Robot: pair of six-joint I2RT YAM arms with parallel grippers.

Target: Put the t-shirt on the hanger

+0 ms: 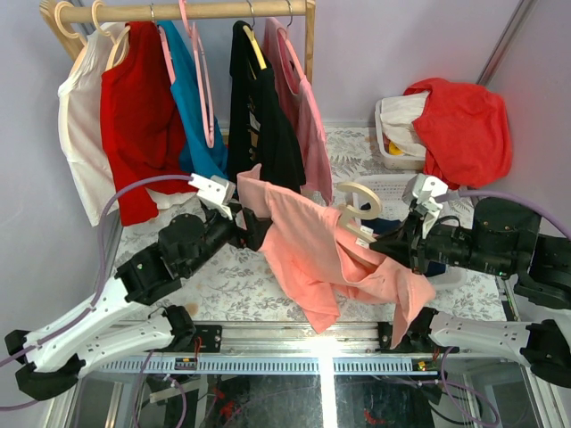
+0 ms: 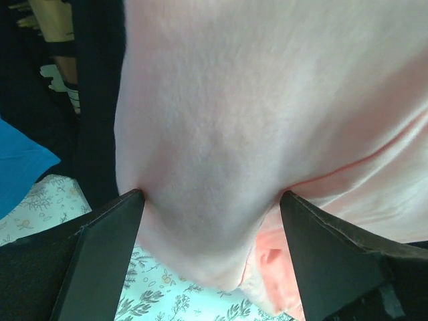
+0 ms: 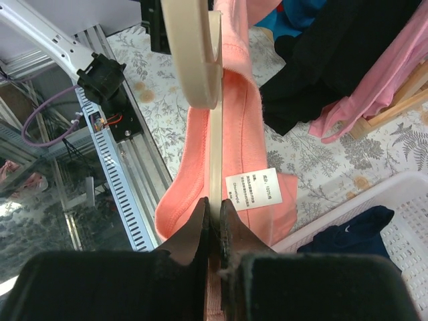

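The t-shirt (image 1: pixel 299 245) hangs mid-frame, draped over the hanger (image 3: pixel 190 53), whose thin bar the right end effector (image 3: pixel 212 215) pinches shut. The left end effector (image 2: pixel 212 195) stands wide, with cloth sagging between its jaws. It should pinch the shoulder and draw it squarely over the hanger's arm.

Pretty clearly a robotics lab dressed up as a laundry corner. From my end I see a bare aluminium frame (image 1: pixel 268 343) and loose purple cabling (image 1: pixel 114 203) against plain lilac walls (image 1: pixel 401 53), plus a wooden garment rail (image 1: pixel 205 11) and a white basket (image 1: pixel 382 134) staged on a floral tablecloth (image 1: pixel 223 285).
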